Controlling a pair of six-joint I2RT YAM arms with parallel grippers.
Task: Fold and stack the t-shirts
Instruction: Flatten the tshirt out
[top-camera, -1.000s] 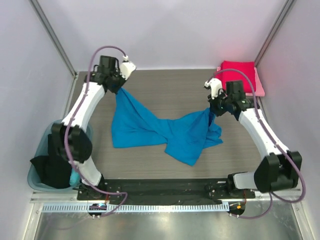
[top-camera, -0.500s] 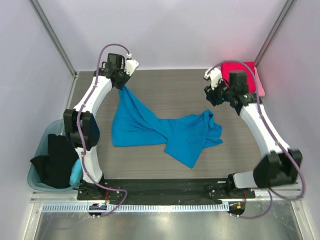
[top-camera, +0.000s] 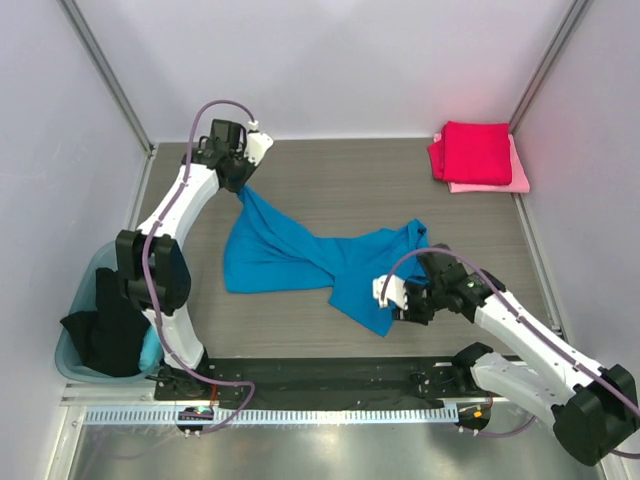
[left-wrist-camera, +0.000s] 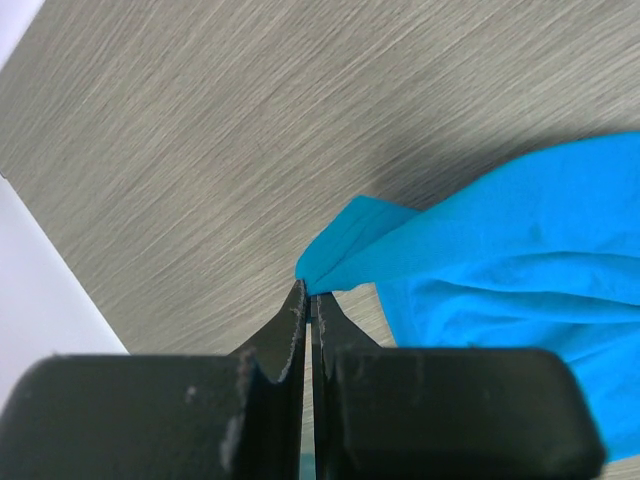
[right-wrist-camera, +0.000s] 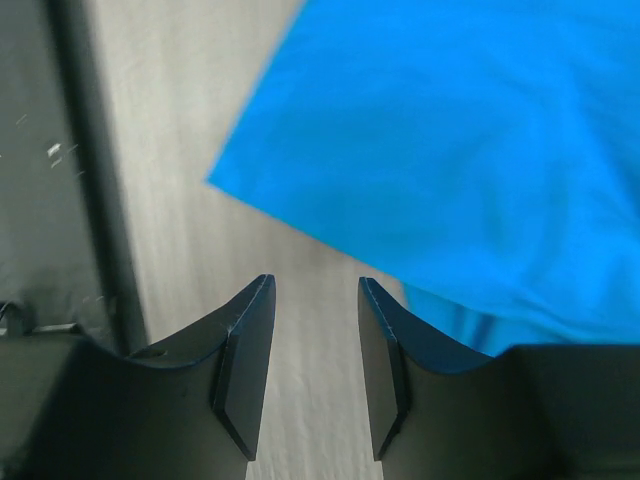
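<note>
A bright blue t-shirt (top-camera: 320, 262) lies crumpled across the middle of the table. My left gripper (top-camera: 243, 182) is shut on its far left corner (left-wrist-camera: 330, 262) near the back of the table. My right gripper (top-camera: 397, 305) is open and empty, low over the table just beside the shirt's near point (right-wrist-camera: 430, 150). A folded crimson t-shirt (top-camera: 472, 152) lies on a pale pink t-shirt (top-camera: 516, 168) at the back right. A black t-shirt (top-camera: 105, 325) hangs over the tub at the left.
A translucent teal tub (top-camera: 72, 345) stands off the table's left front corner. A black rail (top-camera: 320, 372) runs along the near edge between the arm bases. Grey walls close the back and sides.
My right gripper has let go of the blue shirt's right end and swung from the back right to the near edge by the shirt's front point. The left gripper shifted only slightly, keeping its corner.
</note>
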